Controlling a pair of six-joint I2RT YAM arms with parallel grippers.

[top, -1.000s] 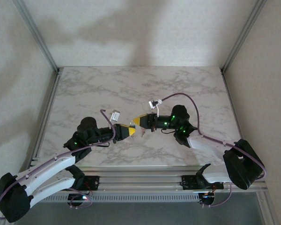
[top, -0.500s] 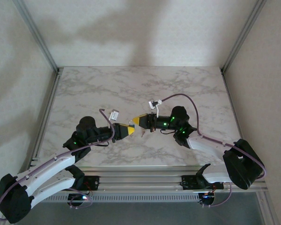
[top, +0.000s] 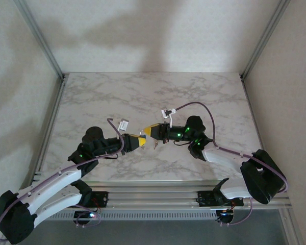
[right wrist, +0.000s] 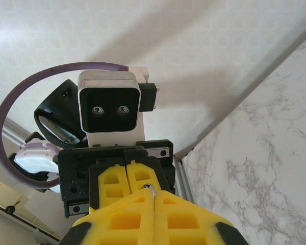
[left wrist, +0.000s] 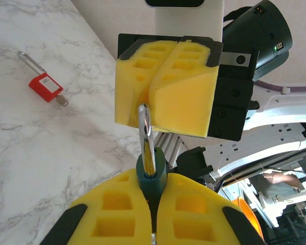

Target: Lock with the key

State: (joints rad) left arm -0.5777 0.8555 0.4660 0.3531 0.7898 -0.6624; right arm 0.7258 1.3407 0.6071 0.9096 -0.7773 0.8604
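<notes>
A green padlock (left wrist: 158, 166) is pinched between the yellow pads of my left gripper (left wrist: 154, 184), which is shut on its body. Its steel shackle (left wrist: 146, 132) rises into the yellow pads of my right gripper (left wrist: 166, 99), shut on the shackle's top. In the right wrist view the shackle's bend (right wrist: 151, 188) peeks out between the shut right gripper (right wrist: 154, 199) pads, with the left gripper (right wrist: 126, 176) facing it. From above, the left gripper (top: 141, 141) and right gripper (top: 152, 131) meet tip to tip above mid-table. A small key (left wrist: 61, 100) sits at the bottom of a red padlock (left wrist: 46, 86).
The red padlock lies flat on the marble table (left wrist: 35, 153), right of the joined grippers, with its shackle pointing away. Aluminium frame posts (top: 41, 38) and white walls bound the table (top: 143, 92). Purple cables (top: 194, 105) loop over both arms.
Both grippers stay shut and joined at the padlock. The pair has shifted only very slightly toward the far side.
</notes>
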